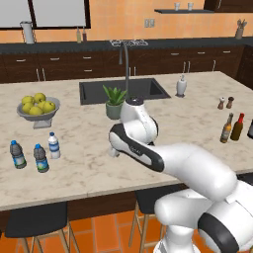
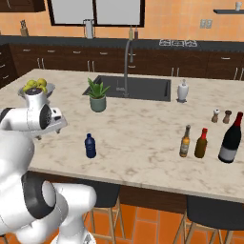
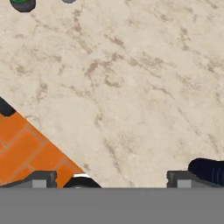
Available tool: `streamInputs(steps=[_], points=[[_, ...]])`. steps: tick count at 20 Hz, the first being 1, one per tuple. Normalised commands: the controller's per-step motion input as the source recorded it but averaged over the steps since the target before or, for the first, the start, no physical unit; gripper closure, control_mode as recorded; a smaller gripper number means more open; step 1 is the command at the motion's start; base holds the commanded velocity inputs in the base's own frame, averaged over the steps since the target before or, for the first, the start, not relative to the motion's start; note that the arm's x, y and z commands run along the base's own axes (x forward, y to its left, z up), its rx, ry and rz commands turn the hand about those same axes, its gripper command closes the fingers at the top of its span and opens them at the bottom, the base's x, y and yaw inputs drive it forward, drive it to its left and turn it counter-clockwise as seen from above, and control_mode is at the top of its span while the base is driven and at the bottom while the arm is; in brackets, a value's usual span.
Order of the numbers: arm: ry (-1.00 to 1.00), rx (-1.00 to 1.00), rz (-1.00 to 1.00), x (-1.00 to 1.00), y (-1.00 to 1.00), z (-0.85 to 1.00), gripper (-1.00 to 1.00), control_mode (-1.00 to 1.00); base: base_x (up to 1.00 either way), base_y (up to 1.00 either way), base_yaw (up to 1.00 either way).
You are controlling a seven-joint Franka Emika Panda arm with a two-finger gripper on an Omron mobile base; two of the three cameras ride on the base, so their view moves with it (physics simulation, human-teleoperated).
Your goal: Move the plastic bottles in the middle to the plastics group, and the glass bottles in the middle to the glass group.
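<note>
Navy bottle (image 2: 90, 146) upright near desk (image 2: 143, 138) front edge, alone mid-desk; its dark body sits just beside one fingertip in the hand view. Tool (image 3: 111, 181) released, fingers wide apart, nothing between. Three water bottles (image 1: 34, 153) grouped far left. Amber bottle (image 2: 185, 141) beside red-necked bottle (image 2: 201, 143), right. Potted plant (image 2: 97, 95) behind.

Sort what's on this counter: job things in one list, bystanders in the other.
Job: navy bottle; plastics group; amber bottle; red-necked bottle.
Lying about: fruit bowl; potted plant; shakers; soap dispenser.
</note>
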Motion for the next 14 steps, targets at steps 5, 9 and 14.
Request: streamInputs(steps=[5,9,14], points=[[0.0,-0.02,-0.18,-0.24,-0.76,0.4,-1.0,-1.0,0.0,0.0,0.0],[0.01,0.0,-0.18,-0.23,-0.7,0.47,-1.0,-1.0,0.0,0.0,0.0],[0.0,0.0,-0.15,-0.14,-0.54,0.26,-1.0,-1.0,0.0,0.0,0.0]])
